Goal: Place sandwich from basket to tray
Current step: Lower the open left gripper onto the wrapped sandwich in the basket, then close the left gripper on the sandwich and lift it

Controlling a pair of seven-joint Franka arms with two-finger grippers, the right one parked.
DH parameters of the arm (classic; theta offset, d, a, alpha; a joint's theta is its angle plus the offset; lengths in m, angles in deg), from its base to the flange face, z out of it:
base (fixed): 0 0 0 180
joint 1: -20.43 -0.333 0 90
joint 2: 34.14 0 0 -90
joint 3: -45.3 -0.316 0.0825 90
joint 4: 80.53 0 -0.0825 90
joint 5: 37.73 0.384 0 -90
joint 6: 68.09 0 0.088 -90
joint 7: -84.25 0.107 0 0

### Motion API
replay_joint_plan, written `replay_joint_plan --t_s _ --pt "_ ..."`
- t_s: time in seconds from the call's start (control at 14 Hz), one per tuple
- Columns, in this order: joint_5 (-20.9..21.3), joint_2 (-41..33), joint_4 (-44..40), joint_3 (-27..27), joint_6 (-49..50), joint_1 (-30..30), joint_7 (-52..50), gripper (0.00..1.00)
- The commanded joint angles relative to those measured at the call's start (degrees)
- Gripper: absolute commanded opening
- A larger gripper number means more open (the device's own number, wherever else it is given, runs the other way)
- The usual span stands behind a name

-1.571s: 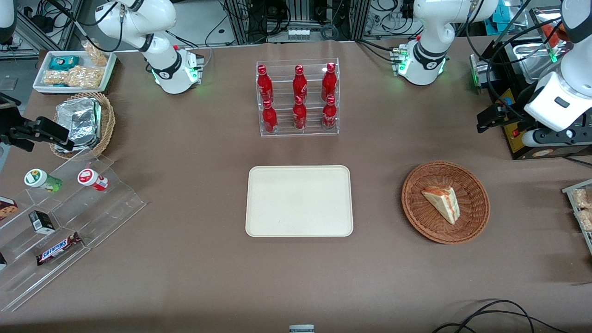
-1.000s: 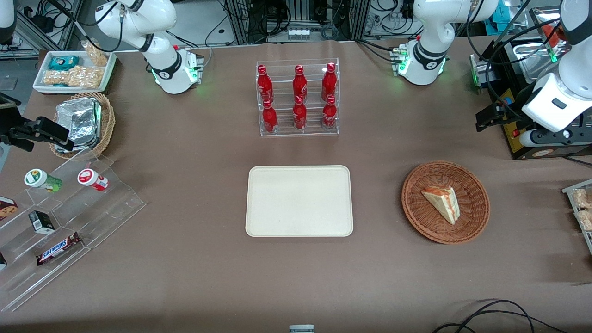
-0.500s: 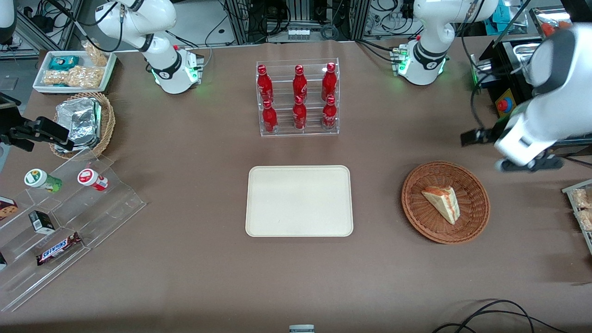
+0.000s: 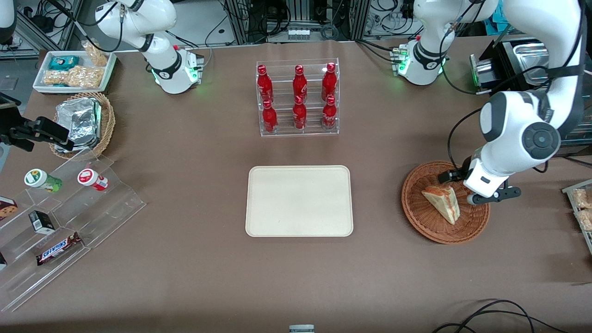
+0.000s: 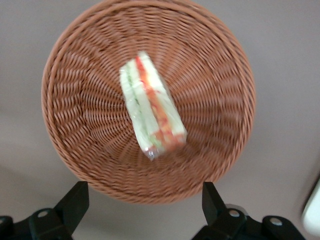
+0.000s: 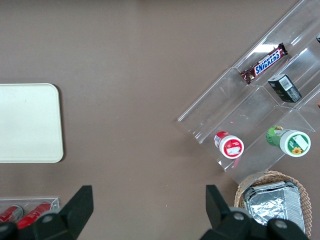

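The cream tray (image 4: 299, 201) lay bare mid-table, well apart from the reddish wicker basket (image 4: 476, 219) toward the working arm's end. The wrapped sandwich (image 4: 443, 202), pale bread with red and green layers, lay in it, its tip pointing nearer the front camera. The gripper (image 5: 145, 205) hovered above, fingers (image 5: 75, 202) spread wide

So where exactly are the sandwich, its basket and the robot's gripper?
sandwich (image 5: 152, 112): left wrist view, middle of the wrapped wedge.
basket (image 4: 418, 217): front view, woven rim.
gripper (image 5: 145, 200): left wrist view, midway between the open fingertips, above the basket.
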State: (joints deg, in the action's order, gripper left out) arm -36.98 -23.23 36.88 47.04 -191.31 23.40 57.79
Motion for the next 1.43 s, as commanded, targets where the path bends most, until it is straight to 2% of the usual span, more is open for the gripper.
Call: replay_joint_plan --t_s 0.0,0.21,0.36,0.43,0.5,0.57,0.64,0.86,1.0,1.14,1.36 --pt "0.92 1.29 0.81 0.19 -4.20 0.29 -16.65 1.00" --pt "0.92 6.03 0.80 0.19 -10.70 0.38 -25.90 1.00" --pt "0.83 8.94 0.80 0.19 -14.48 0.20 -26.54 1.00" --pt "0.83 10.60 0.72 0.19 -16.50 0.20 -26.62 0.97" --pt "0.83 11.14 0.80 0.19 -17.74 0.20 -26.71 0.65" --pt "0.92 10.89 1.06 0.19 -17.58 0.11 -26.80 0.25" --pt "0.92 10.10 1.24 0.10 -16.97 0.11 -26.71 0.11" --pt "1.53 5.97 -1.47 0.19 -4.79 0.37 -26.19 0.02" --pt "3.72 4.13 -4.80 0.71 3.39 0.73 -26.19 0.01" --pt "3.73 2.98 -8.50 2.82 11.13 2.13 -26.36 0.01" --pt "3.04 5.34 -10.79 4.14 11.00 7.83 -26.01 0.00"
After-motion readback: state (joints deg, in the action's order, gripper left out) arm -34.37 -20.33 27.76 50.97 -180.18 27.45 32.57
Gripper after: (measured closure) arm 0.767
